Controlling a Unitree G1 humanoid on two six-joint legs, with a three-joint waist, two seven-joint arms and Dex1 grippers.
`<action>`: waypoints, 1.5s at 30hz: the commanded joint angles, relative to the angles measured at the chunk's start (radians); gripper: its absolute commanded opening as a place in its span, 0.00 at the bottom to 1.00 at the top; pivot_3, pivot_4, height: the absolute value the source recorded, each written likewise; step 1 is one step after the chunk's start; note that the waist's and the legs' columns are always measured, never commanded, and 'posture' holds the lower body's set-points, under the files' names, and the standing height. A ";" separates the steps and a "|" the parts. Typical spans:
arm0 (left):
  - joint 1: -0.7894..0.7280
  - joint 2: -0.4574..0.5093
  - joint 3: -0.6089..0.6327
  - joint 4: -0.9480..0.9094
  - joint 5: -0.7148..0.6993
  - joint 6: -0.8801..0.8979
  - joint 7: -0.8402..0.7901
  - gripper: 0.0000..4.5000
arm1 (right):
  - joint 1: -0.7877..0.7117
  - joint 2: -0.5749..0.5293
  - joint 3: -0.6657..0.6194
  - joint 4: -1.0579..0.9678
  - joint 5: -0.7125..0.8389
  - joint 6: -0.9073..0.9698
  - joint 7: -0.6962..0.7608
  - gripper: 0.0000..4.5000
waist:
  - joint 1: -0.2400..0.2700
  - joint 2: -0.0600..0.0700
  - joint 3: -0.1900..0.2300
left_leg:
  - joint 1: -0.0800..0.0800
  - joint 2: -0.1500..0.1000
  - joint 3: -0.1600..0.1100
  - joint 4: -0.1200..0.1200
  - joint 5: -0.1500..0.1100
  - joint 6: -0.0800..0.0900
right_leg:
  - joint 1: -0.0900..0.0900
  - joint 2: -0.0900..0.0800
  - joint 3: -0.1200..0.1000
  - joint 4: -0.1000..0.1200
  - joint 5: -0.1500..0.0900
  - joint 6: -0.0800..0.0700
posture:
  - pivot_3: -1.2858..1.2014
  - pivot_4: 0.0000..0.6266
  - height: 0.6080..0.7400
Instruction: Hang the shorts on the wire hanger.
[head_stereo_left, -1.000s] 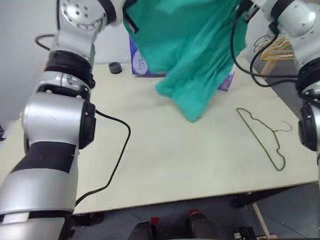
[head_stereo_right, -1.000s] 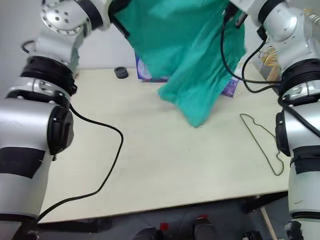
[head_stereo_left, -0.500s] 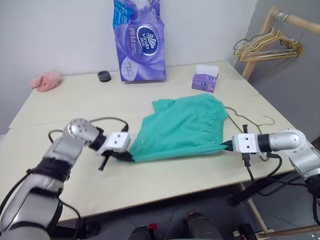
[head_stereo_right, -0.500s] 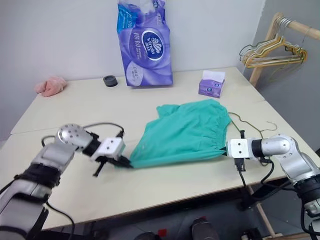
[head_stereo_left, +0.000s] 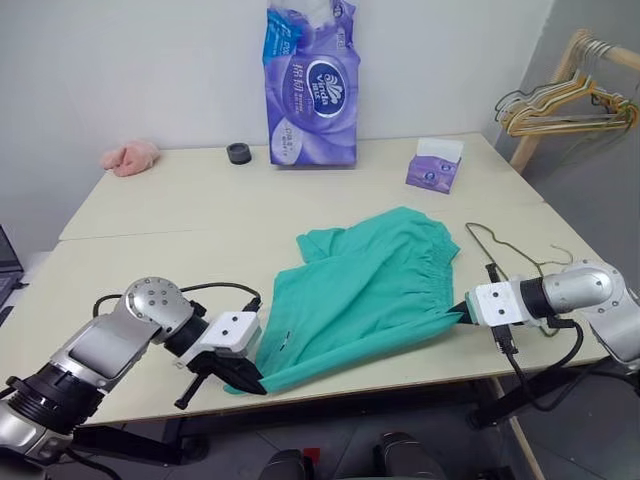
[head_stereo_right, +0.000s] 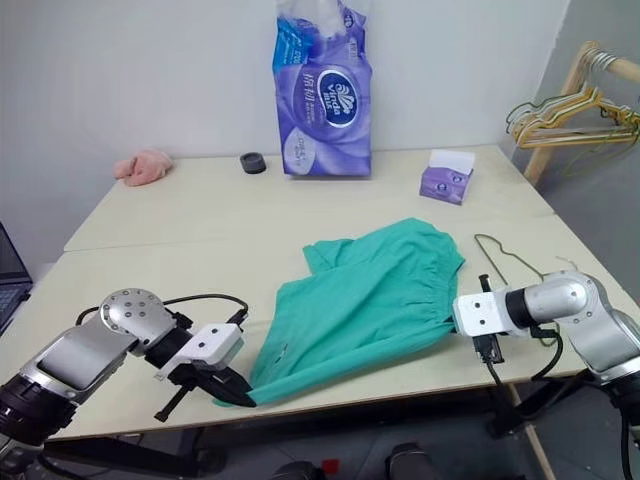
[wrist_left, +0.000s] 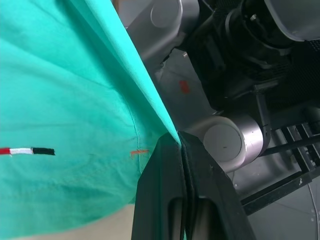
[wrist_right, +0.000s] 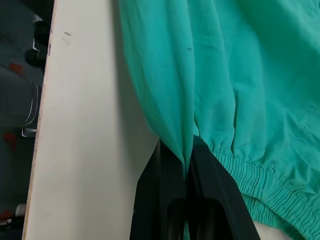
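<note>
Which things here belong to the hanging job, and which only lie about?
Job: shorts, wire hanger, left gripper and right gripper, both shut on the shorts.
Lying about: tissue pack, tissue box, pink cloth, black cap, hanger rack.

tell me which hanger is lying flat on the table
The thin olive-grey wire hanger, lying beside the shorts; the other hangers hang bunched on the wooden rack.

The shorts are soft matt cloth; the bench is smooth pale matt wood; the wire hanger is thin dull metal; the tissue pack is glossy plastic.
</note>
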 joint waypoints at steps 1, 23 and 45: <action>0.009 -0.004 0.033 -0.013 0.016 -0.001 0.011 0.00 | 0.014 -0.022 -0.011 0.002 -0.042 -0.053 0.003 0.01 | 0.001 0.000 0.000 | 0.000 0.000 0.000 0.000 0.000 0.000 | 0.000 0.000 0.000 0.000 0.000 0.000 | 0.48 0.08 1.00; -0.395 -0.294 0.099 0.483 0.118 0.024 0.264 0.00 | -0.448 0.144 -0.018 0.401 -0.031 0.081 -0.026 0.01 | 0.012 -0.002 0.005 | 0.006 0.000 0.003 0.001 0.000 0.001 | 0.005 0.001 0.002 -0.003 -0.001 0.002 | 0.48 0.09 1.00; -1.125 -0.343 0.065 1.287 0.554 -0.909 0.869 0.00 | -0.675 0.207 -0.017 0.850 -0.095 -0.495 -0.475 0.01 | -0.018 0.002 0.017 | -0.011 -0.011 0.015 -0.014 -0.008 0.002 | -0.017 -0.018 -0.013 -0.016 0.005 0.003 | 0.48 0.12 1.00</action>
